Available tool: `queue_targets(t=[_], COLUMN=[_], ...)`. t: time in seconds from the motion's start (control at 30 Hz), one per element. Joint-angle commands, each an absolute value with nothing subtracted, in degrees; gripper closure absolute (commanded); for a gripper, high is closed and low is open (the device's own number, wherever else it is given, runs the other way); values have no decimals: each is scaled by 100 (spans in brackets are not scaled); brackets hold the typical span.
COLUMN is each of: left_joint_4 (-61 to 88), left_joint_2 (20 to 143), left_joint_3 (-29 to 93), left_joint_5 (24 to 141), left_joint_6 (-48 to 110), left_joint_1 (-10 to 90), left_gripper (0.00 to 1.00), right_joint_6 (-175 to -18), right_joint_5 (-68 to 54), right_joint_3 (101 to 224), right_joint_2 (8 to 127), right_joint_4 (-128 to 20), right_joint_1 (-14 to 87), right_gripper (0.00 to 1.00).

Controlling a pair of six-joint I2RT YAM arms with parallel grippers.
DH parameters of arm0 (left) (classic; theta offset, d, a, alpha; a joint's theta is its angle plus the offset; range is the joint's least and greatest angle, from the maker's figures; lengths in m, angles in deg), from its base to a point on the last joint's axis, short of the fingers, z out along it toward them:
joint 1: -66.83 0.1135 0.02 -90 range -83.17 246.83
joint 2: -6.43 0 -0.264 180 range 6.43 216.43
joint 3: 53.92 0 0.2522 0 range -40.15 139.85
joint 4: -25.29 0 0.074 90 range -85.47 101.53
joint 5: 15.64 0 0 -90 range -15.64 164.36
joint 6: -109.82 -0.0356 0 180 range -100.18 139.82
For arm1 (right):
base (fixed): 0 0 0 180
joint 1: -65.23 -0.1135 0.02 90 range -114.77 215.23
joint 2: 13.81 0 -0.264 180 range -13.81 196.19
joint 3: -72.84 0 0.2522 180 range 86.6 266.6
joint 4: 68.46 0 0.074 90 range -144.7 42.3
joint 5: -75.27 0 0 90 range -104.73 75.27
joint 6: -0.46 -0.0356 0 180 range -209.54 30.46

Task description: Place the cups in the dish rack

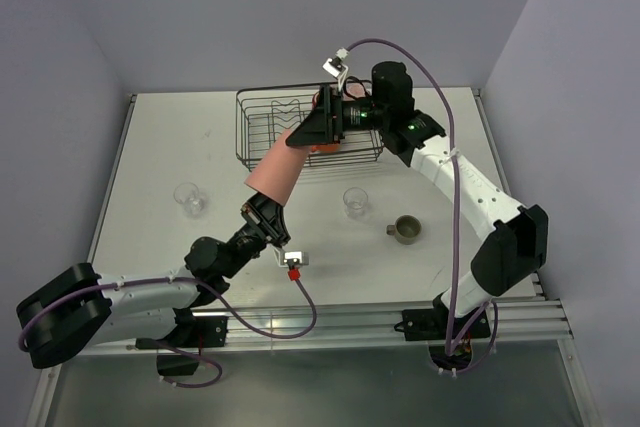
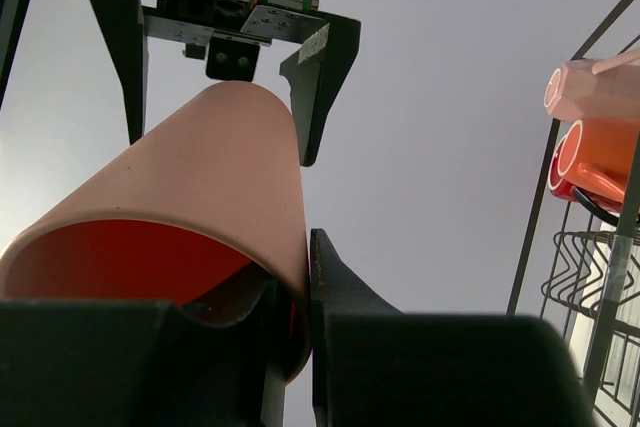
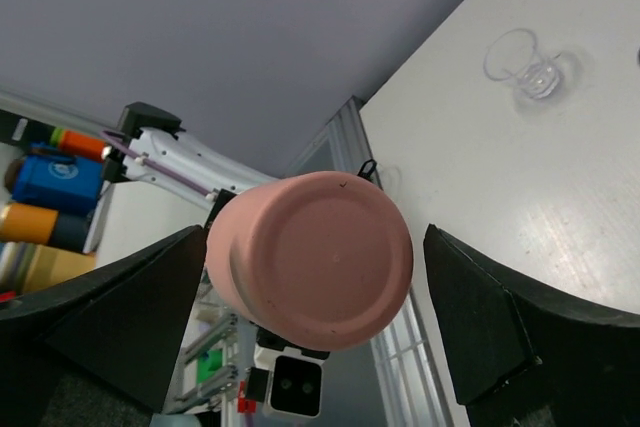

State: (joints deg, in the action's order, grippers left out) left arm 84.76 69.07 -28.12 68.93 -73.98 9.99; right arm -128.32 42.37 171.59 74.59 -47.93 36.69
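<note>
My left gripper (image 1: 262, 205) (image 2: 295, 287) is shut on the rim of the salmon tumbler (image 1: 276, 167) (image 2: 200, 177), one finger inside and one outside. It holds the tumbler off the table, base tilted toward the dish rack (image 1: 262, 125) (image 2: 600, 277). The right gripper (image 1: 312, 130) (image 3: 315, 247) is open. Its fingers (image 3: 130, 317) straddle the tumbler's base (image 3: 315, 262) with a gap on each side. In the rack lie a pale pink mug (image 2: 590, 87), an orange mug (image 2: 600, 152) and a red mug (image 2: 558, 182). On the table stand two clear glasses (image 1: 188, 197) (image 1: 355, 202) and a grey-olive mug (image 1: 405, 230).
The rack stands at the back of the white table (image 1: 180, 137), behind both grippers. One clear glass (image 3: 525, 67) also shows in the right wrist view. A rail (image 1: 350, 319) runs along the table's near edge by the arm bases.
</note>
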Motion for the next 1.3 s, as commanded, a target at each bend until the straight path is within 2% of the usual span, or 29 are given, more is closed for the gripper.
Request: queue_targets(t=[0.0, 0.07, 0.2, 0.37, 0.47, 0.5, 0.57, 0.6, 0.73, 0.93, 0.97, 1.27], left_joint_4=[10839, 10821, 10812, 10786, 10751, 10733, 10681, 10654, 10593, 10321, 10259, 9451], left_joint_2=[6910, 6919, 6928, 6893, 6901, 6910, 6893, 6884, 6761, 6436, 6383, 5654], left_joint_3=[-2592, -2592, -2592, -2644, -2636, -2627, -2627, -2627, -2767, -2873, -2882, -3031], left_joint_5=[7066, 7067, 7067, 7102, 7093, 7084, 7058, 7058, 7146, 7322, 7322, 7383], left_joint_6=[-7519, -7528, -7563, -7598, -7607, -7607, -7615, -7615, -7633, -7607, -7598, -7502], left_joint_1=[970, 970, 970, 970, 970, 970, 970, 970, 970, 970, 970, 970], left_gripper=[100, 100, 100, 100, 100, 98, 90, 80, 67, 53, 47, 46], right_joint_6=[-13409, -13785, -14516, -14807, -14834, -14842, -14825, -14834, -14720, -14606, -14570, -14666], right_joint_5=[4609, 4706, 4969, 5014, 5031, 5031, 5049, 5049, 5023, 5075, 5093, 4988], right_joint_3=[17010, 16940, 16632, 16553, 16544, 16535, 16518, 16509, 16526, 16623, 16675, 17132], right_joint_2=[7513, 7539, 7575, 7601, 7601, 7601, 7583, 7583, 7531, 7469, 7469, 7566], right_joint_4=[-5442, -5732, -6505, -6709, -6735, -6761, -6771, -6805, -6736, -6569, -6490, -6480], right_joint_1=[3631, 3631, 3657, 3684, 3693, 3684, 3684, 3701, 3806, 3956, 4052, 4948], right_gripper=[4, 7, 20, 30, 43, 54, 67, 78, 98, 100, 100, 100])
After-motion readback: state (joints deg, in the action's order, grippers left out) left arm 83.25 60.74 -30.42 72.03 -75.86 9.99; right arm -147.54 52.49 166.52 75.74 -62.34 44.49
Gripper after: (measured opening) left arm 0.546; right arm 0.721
